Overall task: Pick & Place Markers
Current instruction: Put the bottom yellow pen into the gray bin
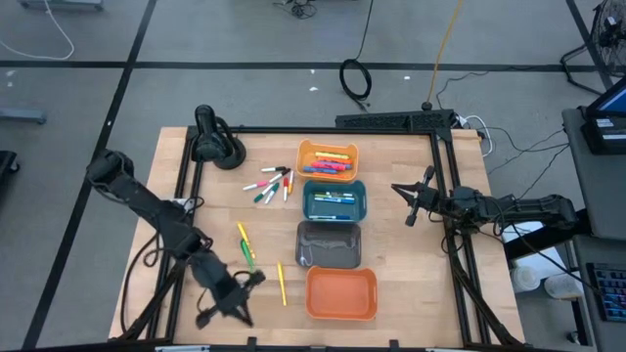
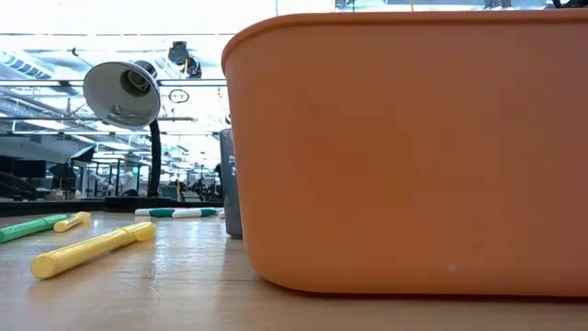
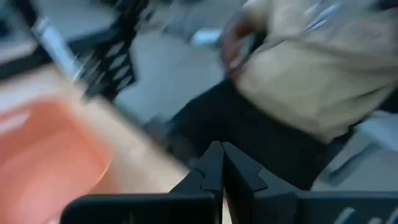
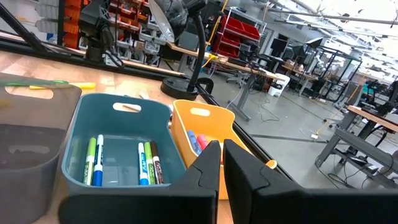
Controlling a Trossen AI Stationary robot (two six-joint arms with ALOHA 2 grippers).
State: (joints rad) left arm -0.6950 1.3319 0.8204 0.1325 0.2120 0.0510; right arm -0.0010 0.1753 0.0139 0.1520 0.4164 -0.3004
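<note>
My left pincer (image 1: 223,298) is clenched on nothing, hovering high at the near-left corner of the surface (image 1: 391,293), beside the orange bin (image 1: 341,293). I judge I am between picks. Next move: open, then descend on the yellow marker (image 1: 281,283) lying just beside that bin; its wall limits my approach. More markers (image 1: 271,183) lie scattered farther off. My right pincer (image 1: 412,202) waits clenched near the teal bin (image 1: 335,199), well clear.
</note>
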